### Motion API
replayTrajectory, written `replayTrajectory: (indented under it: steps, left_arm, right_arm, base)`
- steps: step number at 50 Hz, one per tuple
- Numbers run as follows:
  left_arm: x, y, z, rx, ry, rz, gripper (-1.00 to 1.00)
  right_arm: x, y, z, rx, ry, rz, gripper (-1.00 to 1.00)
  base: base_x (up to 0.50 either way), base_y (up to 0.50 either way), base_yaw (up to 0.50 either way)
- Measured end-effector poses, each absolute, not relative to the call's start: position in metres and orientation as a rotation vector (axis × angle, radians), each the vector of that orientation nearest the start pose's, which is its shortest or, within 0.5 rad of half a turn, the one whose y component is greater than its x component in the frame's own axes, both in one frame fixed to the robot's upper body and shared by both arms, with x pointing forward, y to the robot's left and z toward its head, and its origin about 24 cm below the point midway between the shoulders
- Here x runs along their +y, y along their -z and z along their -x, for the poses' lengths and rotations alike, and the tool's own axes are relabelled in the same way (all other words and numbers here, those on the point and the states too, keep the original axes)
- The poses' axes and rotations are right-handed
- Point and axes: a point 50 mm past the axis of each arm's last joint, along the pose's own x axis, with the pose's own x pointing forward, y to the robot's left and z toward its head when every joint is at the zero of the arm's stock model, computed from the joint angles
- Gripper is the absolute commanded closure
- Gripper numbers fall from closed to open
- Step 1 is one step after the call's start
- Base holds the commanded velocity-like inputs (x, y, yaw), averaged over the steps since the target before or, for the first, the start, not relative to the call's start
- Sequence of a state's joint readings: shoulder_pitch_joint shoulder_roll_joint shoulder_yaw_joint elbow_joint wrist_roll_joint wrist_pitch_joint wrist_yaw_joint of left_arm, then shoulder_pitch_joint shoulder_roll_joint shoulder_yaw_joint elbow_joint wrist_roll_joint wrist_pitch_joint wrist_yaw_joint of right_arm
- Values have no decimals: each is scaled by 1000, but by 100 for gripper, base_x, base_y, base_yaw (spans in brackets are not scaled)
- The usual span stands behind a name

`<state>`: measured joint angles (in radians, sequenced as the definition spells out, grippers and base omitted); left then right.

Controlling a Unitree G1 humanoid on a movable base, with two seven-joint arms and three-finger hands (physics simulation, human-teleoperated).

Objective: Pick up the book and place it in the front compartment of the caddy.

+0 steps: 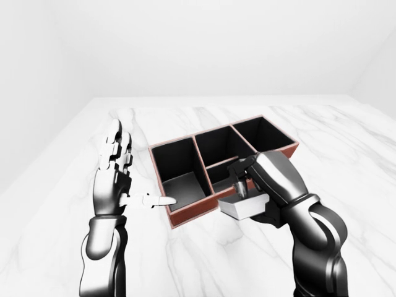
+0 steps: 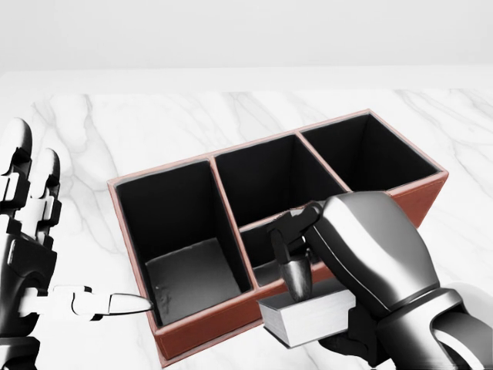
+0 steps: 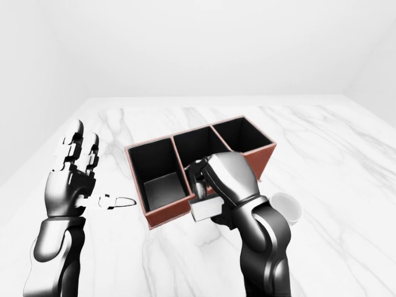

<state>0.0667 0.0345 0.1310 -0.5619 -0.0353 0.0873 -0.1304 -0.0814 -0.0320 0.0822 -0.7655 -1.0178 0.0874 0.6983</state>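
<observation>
Book in hand, we hover at the caddy's near wall.

Our right hand (image 2: 308,289) grips the grey book (image 2: 308,316) over the surface (image 2: 192,123) at the red caddy's (image 2: 192,335) near rim, five o'clock in the head view. We judge the pickup done and the drop into the small front compartment (image 2: 266,262) left. Our left hand (image 1: 114,170) stands spread wide at nine o'clock, holding nothing. No writing is readable.
</observation>
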Motion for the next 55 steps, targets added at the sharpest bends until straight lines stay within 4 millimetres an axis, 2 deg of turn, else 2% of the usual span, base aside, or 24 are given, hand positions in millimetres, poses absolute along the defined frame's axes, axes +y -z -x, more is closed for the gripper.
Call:
replayTrajectory:
  steps: [23,32,55]
  left_arm:
    - [178,-147,-219,-407,2,-66,-100]
    - [178,-147,-219,-408,1,-66,-100]
    - [178,-147,-219,-406,3,-67,-100]
  right_arm:
    - [-113,-221,-230,-493,-182,1175,100]
    - [-105,-231,-243,-518,-188,1186,100]
    - [-93,-242,-272,-523,-243,1192,100]
  base:
    - [0,0,0]
    - [0,0,0]
    - [0,0,0]
